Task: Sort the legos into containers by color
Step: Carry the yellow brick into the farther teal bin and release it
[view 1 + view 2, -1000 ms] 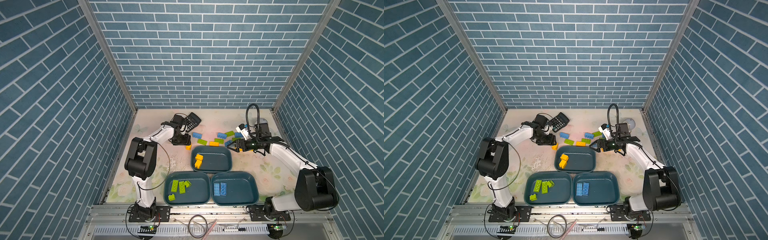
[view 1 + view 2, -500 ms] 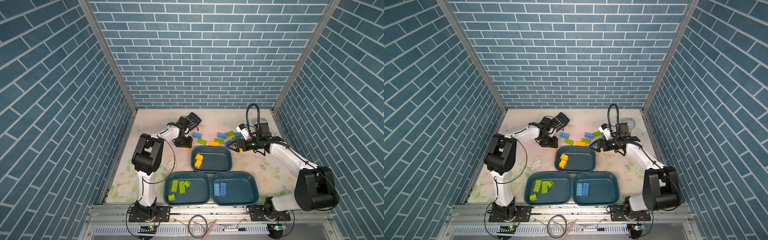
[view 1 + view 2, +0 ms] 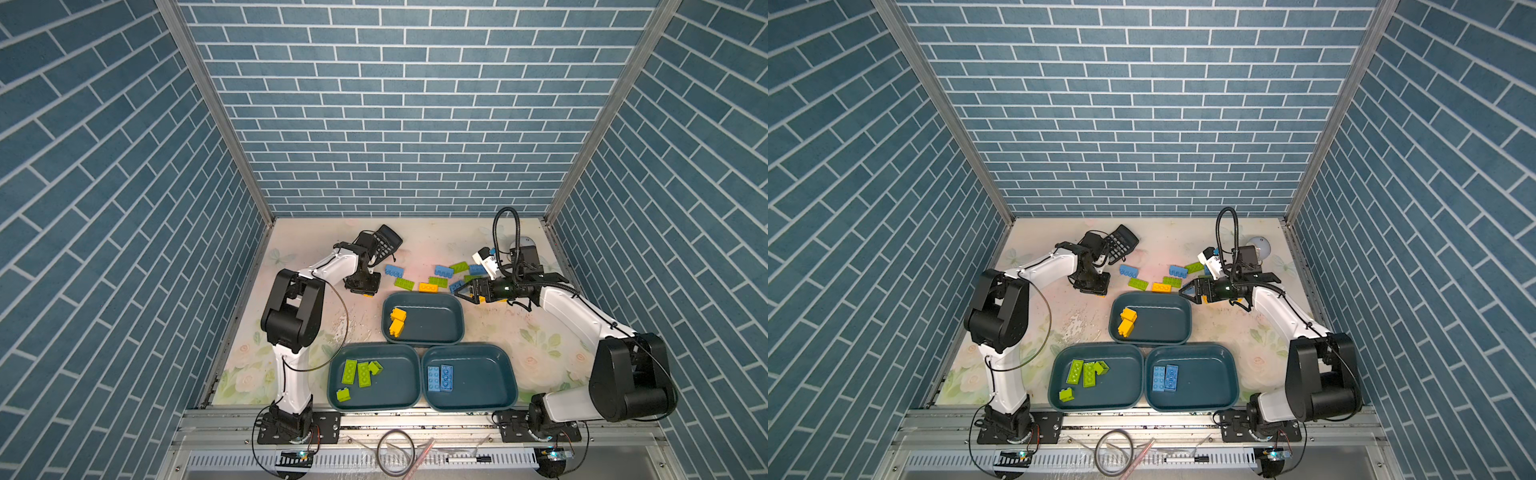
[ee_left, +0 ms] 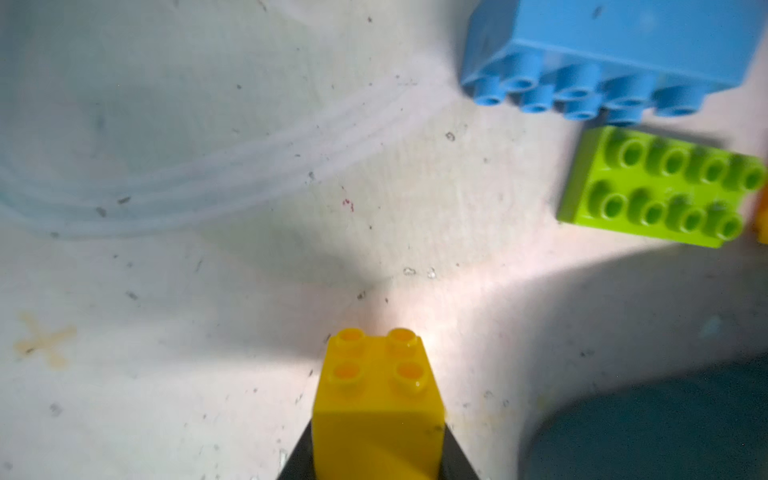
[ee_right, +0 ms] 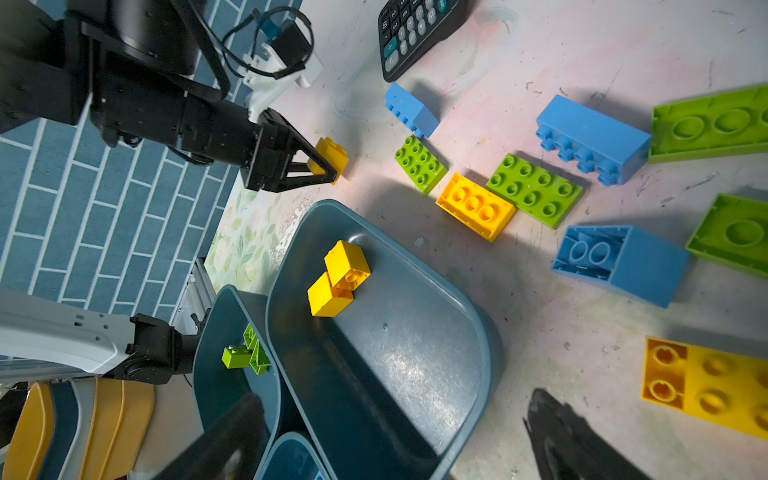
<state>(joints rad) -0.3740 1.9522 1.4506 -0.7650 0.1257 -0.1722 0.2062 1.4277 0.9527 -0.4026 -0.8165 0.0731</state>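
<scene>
Fingers of the left gripper (image 3: pixel 365 289) are pinched narrow on both sides of a small yellow brick (image 4: pixel 376 399), left of centre in both top views, just off the upper left corner of the upper tray (image 3: pixel 453 320). Whether the brick rests on the table (image 3: pixel 415 249) or hangs just above it cannot be told. The right wrist view shows the same pinch at the fingertips. The right gripper (image 3: pixel 457 292) hangs with its jaws spread wide and nothing between them, just beside the upper right corner of that tray. Two yellow legos (image 3: pixel 397 321) lie touching at the tray's left end. Below it, side by side, the lower left tray (image 3: pixel 399 386) has four green legos (image 3: pixel 358 372) and the lower right tray (image 3: pixel 486 382) has two blue legos (image 3: pixel 440 377) lying flush together. Loose legos (image 3: pixel 427 286), blue, green and yellow, are scattered on the table between the two grippers, above the upper tray. A black calculator (image 3: pixel 384 245) lies just above the left wrist, partly hidden by it
</scene>
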